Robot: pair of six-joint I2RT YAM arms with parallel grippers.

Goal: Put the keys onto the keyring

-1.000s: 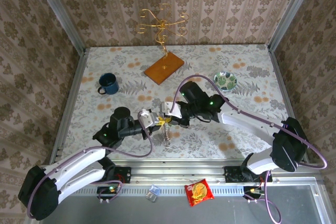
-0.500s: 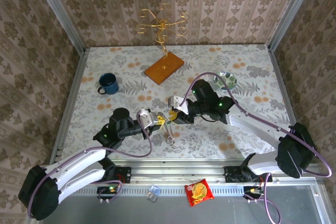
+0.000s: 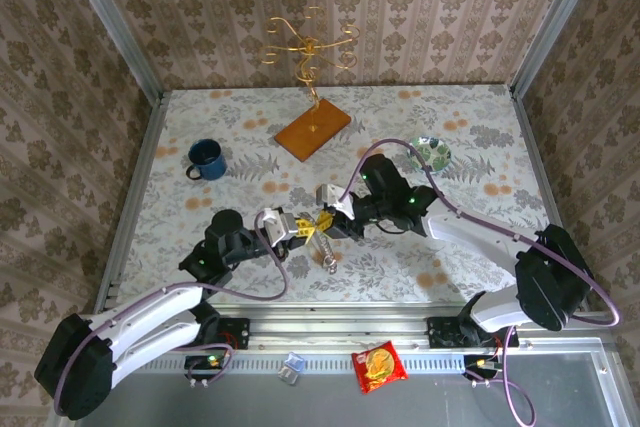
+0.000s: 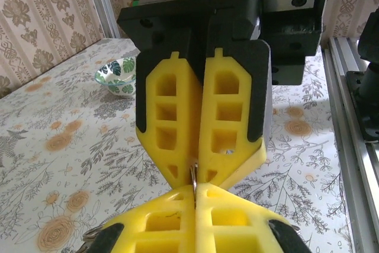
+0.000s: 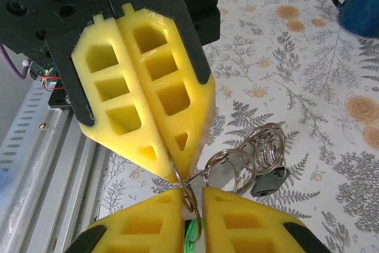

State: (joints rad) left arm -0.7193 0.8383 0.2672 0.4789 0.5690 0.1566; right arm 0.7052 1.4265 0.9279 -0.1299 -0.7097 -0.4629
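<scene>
My two grippers meet tip to tip above the middle of the table. The left gripper [image 3: 305, 230] [image 4: 195, 189] is shut on a thin silvery keyring [image 4: 193, 177] that stands edge-on between its pads. The right gripper [image 3: 326, 222] [image 5: 192, 194] is closed to a narrow gap, which holds a small ring and the green key [image 5: 192, 233]. Several linked silvery rings [image 5: 237, 161] hang off to the side, and the dark-headed key [image 5: 269, 182] dangles with them. From above, the bunch [image 3: 327, 259] hangs just below both grippers.
A blue mug [image 3: 206, 159] [image 5: 361, 4] stands at the left. At the right is a green-patterned bowl [image 3: 430, 154] [image 4: 118, 75]. The gold wire stand [image 3: 310, 42] on its wooden base [image 3: 313, 129] is at the back. A snack packet [image 3: 378, 365] lies on the near rail.
The right gripper drew back to the right half a second ago and has come in again against the left gripper's tips. The hanging bunch shifted slightly; the left arm barely moved.
</scene>
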